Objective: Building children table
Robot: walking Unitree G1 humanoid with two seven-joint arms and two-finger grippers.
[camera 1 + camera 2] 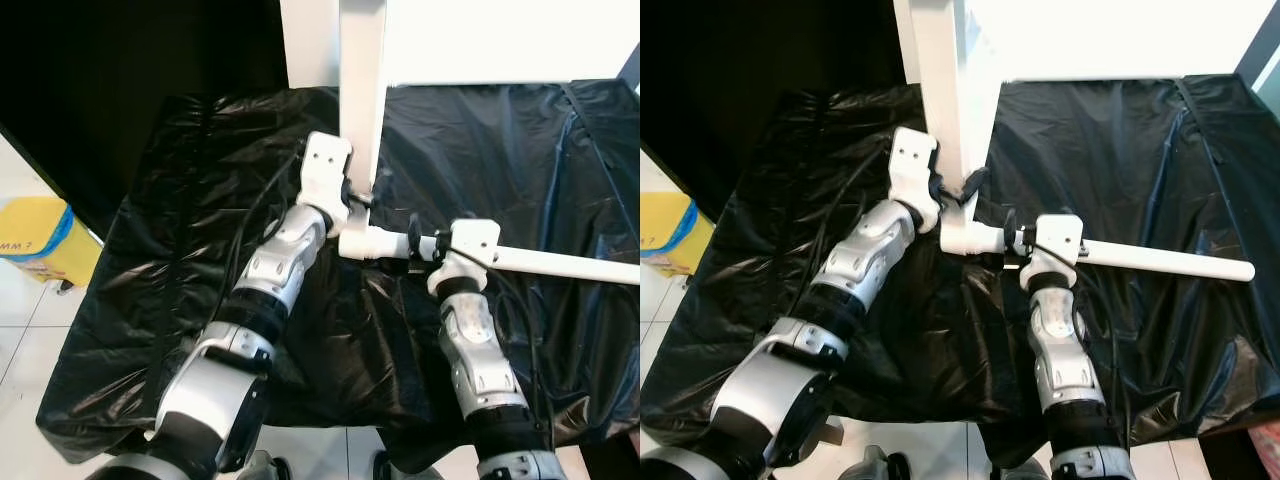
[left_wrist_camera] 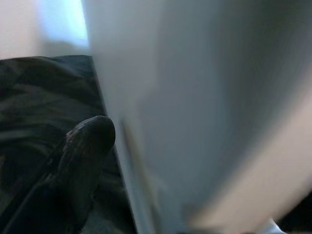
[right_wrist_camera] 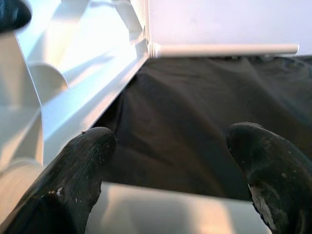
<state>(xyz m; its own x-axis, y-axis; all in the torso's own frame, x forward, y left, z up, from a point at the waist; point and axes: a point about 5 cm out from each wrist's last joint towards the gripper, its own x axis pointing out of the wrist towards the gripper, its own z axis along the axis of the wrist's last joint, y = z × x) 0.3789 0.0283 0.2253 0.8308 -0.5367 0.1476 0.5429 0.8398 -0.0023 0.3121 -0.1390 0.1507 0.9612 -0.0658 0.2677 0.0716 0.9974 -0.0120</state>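
On the black plastic sheet, the left gripper clasps the upright white table frame near mid-table, while the right gripper, fingers apart around the lying white leg, steadies it; both look stiff, smooth, light, best held near the joint.

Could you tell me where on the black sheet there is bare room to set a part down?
The black sheet is bare left of the left arm, and between the white tabletop and the lying white leg. It is crowded mid-table, where the left gripper meets the upright leg and the right gripper the lying one.
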